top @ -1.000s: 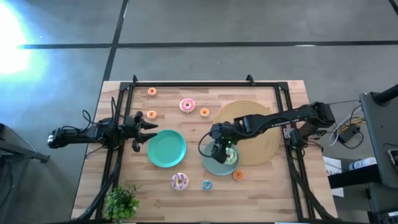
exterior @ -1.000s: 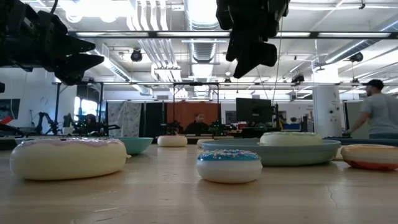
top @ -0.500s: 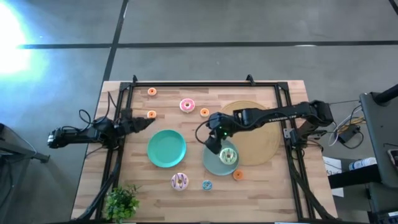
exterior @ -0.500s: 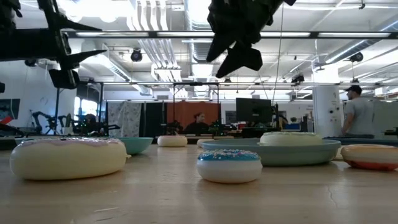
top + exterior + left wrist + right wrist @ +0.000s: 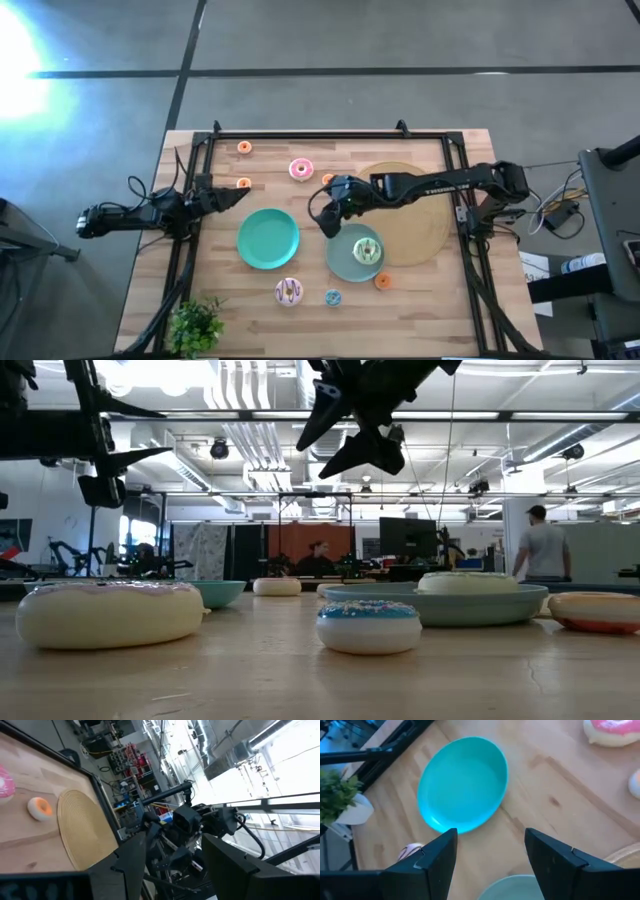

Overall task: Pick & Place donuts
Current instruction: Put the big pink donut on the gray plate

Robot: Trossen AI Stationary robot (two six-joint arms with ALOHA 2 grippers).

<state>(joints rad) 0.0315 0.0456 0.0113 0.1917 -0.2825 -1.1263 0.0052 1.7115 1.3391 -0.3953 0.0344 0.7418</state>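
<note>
The green-iced donut [image 5: 367, 250] lies in the pale plate [image 5: 340, 262]. The pink donut [image 5: 301, 169] and tiny orange donuts [image 5: 244, 148] [image 5: 243, 184] sit on the far part of the table. The white-brown donut [image 5: 289, 291], the blue one [image 5: 332, 297] and an orange one [image 5: 382, 281] lie near the front edge. My right gripper [image 5: 328, 218] [image 5: 491, 840] hangs open and empty in the air between the two plates. My left gripper [image 5: 238, 193] [image 5: 172, 850] is open too, hovering beside a tiny orange donut, left of the teal plate [image 5: 268, 238].
The big tan woven disc [image 5: 410, 215] lies right of the plates, partly under the pale one. A small potted plant [image 5: 195, 325] stands at the near-left corner. A black frame [image 5: 300, 136] rims the table. People stand in the room beyond [image 5: 545, 550].
My right gripper has risen from over the pale plate and moved toward the table's far-left, turning as it went; the green donut has stayed in the plate. My left gripper has drawn slightly toward the far edge and rolled about its axis, then kept still.
</note>
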